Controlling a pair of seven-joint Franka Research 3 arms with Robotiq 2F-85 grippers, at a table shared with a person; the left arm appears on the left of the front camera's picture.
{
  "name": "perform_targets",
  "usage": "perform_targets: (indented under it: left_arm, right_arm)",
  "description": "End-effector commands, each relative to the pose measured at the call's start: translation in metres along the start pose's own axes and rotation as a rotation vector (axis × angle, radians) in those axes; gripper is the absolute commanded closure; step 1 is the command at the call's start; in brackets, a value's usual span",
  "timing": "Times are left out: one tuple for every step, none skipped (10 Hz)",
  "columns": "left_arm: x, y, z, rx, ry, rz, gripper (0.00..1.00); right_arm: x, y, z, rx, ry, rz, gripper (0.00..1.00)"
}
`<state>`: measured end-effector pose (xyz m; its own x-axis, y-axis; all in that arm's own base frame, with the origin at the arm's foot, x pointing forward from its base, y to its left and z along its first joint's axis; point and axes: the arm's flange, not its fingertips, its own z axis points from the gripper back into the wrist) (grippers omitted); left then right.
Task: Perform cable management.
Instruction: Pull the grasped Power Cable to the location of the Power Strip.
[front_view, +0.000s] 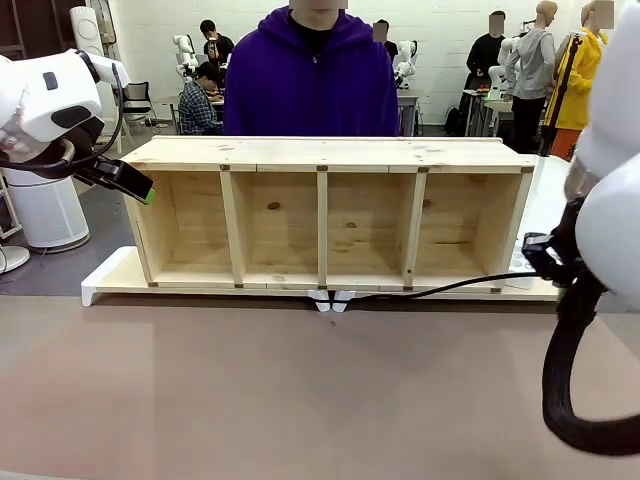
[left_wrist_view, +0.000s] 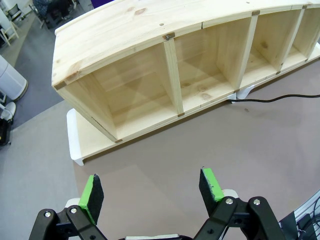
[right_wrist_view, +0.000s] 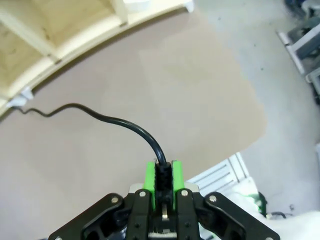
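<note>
Right wrist view: right fingers (right_wrist_view: 149, 176) clamped on the cable (right_wrist_view: 115, 120) end.
From between them it snakes over the desk (right_wrist_view: 175, 75) to the shelf (right_wrist_view: 30, 30); left fingers (left_wrist_view: 212, 184) spread wide apart.

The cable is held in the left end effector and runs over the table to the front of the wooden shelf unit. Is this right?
Not quite. The right end effector holds the cable, as the right wrist view shows; the left end effector is open and empty. As you say, the cable runs over the table to the front of the wooden shelf unit.
</note>
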<state>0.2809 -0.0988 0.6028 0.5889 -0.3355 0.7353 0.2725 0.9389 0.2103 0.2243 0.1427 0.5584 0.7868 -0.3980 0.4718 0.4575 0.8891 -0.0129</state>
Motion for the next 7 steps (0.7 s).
perform_targets:
  left_arm:
    - [0.001,-0.001,-0.001,0.002,-0.011,-0.004,0.00]
    - [0.001,-0.001,-0.001,0.002,-0.011,-0.004,0.00]
    - [0.001,-0.001,-0.001,0.002,-0.011,-0.004,0.00]
    - [0.001,-0.001,-0.001,0.002,-0.011,-0.004,0.00]
    - [0.001,-0.001,-0.001,0.002,-0.011,-0.004,0.00]
    - [0.001,-0.001,-0.001,0.002,-0.011,-0.004,0.00]
    - [0.001,-0.001,-0.001,0.002,-0.011,-0.004,0.00]
  right_arm:
    - [0.009,-0.021,-0.041,-0.029,-0.035,0.020,0.84]
    - [0.024,-0.015,-0.045,-0.051,-0.061,0.027,0.84]
    - [0.038,-0.006,-0.049,-0.087,-0.071,0.022,0.84]
    - [0.054,0.002,-0.050,-0.128,-0.085,-0.002,0.84]
    - [0.068,0.006,-0.050,-0.170,-0.102,-0.039,0.84]
    - [0.078,0.007,-0.050,-0.191,-0.120,-0.072,0.84]
    - [0.083,0.009,-0.051,-0.187,-0.123,-0.081,0.84]
